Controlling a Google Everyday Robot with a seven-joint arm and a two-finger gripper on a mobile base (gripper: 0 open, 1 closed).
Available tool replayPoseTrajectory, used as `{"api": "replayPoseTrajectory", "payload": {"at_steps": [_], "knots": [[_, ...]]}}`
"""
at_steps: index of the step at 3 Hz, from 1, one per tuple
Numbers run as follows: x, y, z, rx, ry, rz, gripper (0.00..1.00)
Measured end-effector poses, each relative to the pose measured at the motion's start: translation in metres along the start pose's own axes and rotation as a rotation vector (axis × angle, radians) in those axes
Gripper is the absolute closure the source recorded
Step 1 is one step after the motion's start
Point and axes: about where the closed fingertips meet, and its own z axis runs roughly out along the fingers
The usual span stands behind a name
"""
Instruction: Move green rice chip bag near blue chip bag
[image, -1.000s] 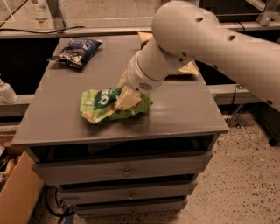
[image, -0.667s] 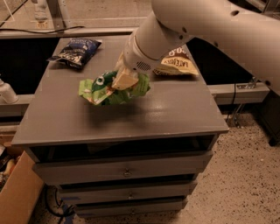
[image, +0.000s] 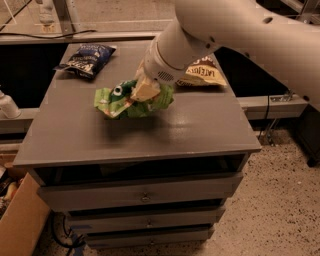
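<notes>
The green rice chip bag (image: 120, 102) is crumpled and hangs lifted above the middle of the grey cabinet top (image: 165, 135), with its shadow on the surface below. My gripper (image: 145, 91) is shut on the bag's right part, and the white arm reaches in from the upper right. The blue chip bag (image: 89, 58) lies flat at the far left corner of the cabinet top, apart from the green bag.
A brown and cream chip bag (image: 202, 75) lies at the far right of the top, partly hidden by my arm. The cabinet has several drawers (image: 145, 197) below. A cardboard box (image: 17, 225) stands on the floor at the lower left.
My gripper has lifted the green bag off the cabinet top and carried it up and toward the far side. The blue bag has not moved.
</notes>
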Motion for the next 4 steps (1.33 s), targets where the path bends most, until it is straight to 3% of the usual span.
{"api": "replayPoseTrajectory", "payload": {"at_steps": [2,4], "knots": [[0.03,-0.093,0.039,0.153,0.035,-0.007,1.0],[0.005,-0.203,0.071,0.274,0.008,-0.09,1.0]]}}
